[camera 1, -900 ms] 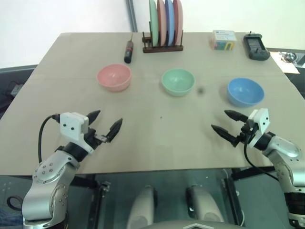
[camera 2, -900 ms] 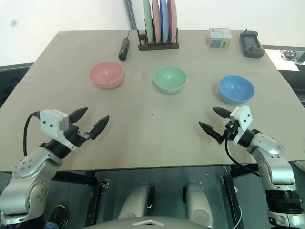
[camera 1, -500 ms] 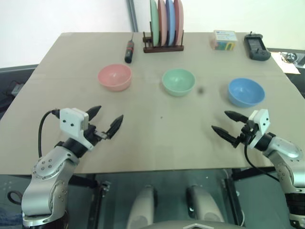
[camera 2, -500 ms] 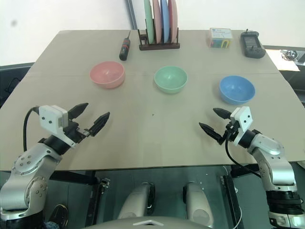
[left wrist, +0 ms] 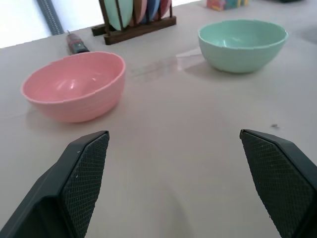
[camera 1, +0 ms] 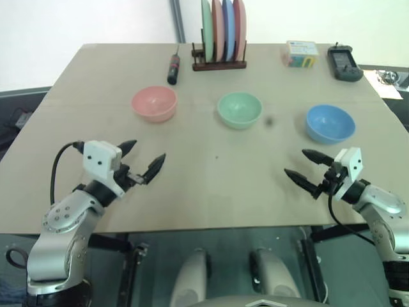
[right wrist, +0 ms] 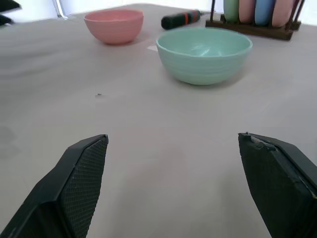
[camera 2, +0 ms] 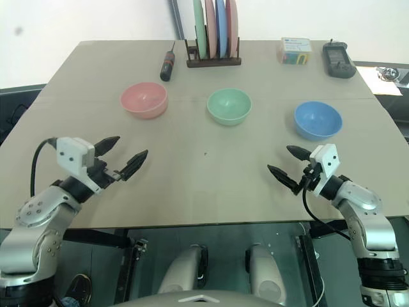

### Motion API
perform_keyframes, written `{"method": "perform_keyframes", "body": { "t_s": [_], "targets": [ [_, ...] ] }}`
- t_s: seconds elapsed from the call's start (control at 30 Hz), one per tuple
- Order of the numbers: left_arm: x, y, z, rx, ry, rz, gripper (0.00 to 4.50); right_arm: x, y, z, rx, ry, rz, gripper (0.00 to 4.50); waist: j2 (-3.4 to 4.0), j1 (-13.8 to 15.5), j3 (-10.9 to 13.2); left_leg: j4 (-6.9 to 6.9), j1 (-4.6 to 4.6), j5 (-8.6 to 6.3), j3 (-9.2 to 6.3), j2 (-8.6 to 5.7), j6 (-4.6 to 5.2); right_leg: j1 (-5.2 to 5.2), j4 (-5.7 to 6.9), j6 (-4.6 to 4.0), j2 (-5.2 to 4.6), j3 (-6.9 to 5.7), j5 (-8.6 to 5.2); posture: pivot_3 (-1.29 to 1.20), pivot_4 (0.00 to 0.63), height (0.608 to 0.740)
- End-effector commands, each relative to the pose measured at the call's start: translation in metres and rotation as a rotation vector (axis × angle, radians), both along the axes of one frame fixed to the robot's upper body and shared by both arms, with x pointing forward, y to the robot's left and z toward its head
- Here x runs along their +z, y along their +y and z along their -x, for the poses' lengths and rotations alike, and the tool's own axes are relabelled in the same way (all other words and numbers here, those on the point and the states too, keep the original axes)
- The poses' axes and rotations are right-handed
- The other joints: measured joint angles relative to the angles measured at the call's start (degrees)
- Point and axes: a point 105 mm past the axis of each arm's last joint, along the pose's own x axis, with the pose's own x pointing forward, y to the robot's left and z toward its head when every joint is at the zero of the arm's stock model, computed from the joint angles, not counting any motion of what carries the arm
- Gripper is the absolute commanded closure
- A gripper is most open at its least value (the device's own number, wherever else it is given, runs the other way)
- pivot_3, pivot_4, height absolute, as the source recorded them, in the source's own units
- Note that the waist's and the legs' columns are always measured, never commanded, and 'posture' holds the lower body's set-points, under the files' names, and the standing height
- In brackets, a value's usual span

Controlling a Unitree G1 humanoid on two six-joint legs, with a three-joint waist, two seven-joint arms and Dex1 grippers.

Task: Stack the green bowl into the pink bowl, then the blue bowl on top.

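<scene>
I see the three bowls in a row across the middle of the table (camera 1: 211,185), all apart and none stacked. The pink bowl (camera 1: 154,103) is on my left, the green bowl (camera 1: 239,109) in the centre, the blue bowl (camera 1: 330,123) on my right. My left gripper (camera 1: 142,160) hovers over the near left part of the table, fingers spread wide and holding nothing, pointing toward the pink and green bowls. My right gripper (camera 1: 308,167) hangs near the front right, just short of the blue bowl, fingers also wide apart and empty. Behind the bowls stand a plate rack (camera 1: 219,38), a screwdriver (camera 1: 172,66), a small box (camera 1: 300,53) and a black device (camera 1: 344,62).
</scene>
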Motion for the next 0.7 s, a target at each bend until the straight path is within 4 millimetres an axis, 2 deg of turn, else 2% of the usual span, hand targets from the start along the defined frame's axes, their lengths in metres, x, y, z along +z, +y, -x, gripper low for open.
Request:
{"method": "perform_keyframes", "body": {
  "t_s": [0.03,0.17,0.33,0.47,0.7],
  "targets": [
    [0.007,0.011,-0.021,0.039,-0.004,-0.092,0.0,0.029,0.021,0.011,0.099,-0.107,-0.049,0.08,0.0,0.1,0.0,0.01,-0.02,0.0,-0.02,0.0,0.0,0.0,0.0,0.03,0.01,-0.03,-0.02,0.0,0.15,0.74],
    [0.014,0.013,-0.045,0.033,-0.003,-0.189,0.0,0.044,0.044,0.022,0.189,-0.138,-0.106,0.08,0.0,0.1,0.0,0.01,-0.05,0.0,-0.01,0.0,0.0,-0.01,-0.02,0.24,0.0,-0.02,0.12,0.0,0.15,0.74],
    [0.032,0.018,-0.088,0.053,-0.037,-0.331,0.0,0.068,0.071,0.031,0.256,-0.195,-0.17,0.08,-0.02,0.1,0.0,0.0,-0.08,0.0,-0.08,-0.01,0.0,-0.02,-0.01,0.21,0.0,-0.1,0.14,0.0,0.15,0.74],
    [0.034,0.012,-0.116,0.017,-0.031,-0.43,0.0,0.08,0.079,0.032,0.257,-0.233,-0.18,0.08,-0.03,0.4,0.0,0.01,-0.1,0.0,-0.08,-0.03,0.0,-0.01,-0.03,0.19,0.0,-0.11,0.17,0.0,0.15,0.74],
    [0.021,0.002,-0.143,-0.066,0.033,-0.544,0.0,0.087,0.081,0.035,0.232,-0.261,-0.179,0.08,-0.04,0.4,0.0,-0.02,-0.18,0.0,-0.11,-0.05,0.0,-0.07,-0.03,0.09,0.0,-0.16,0.23,0.0,0.15,0.74]
  ]
}}
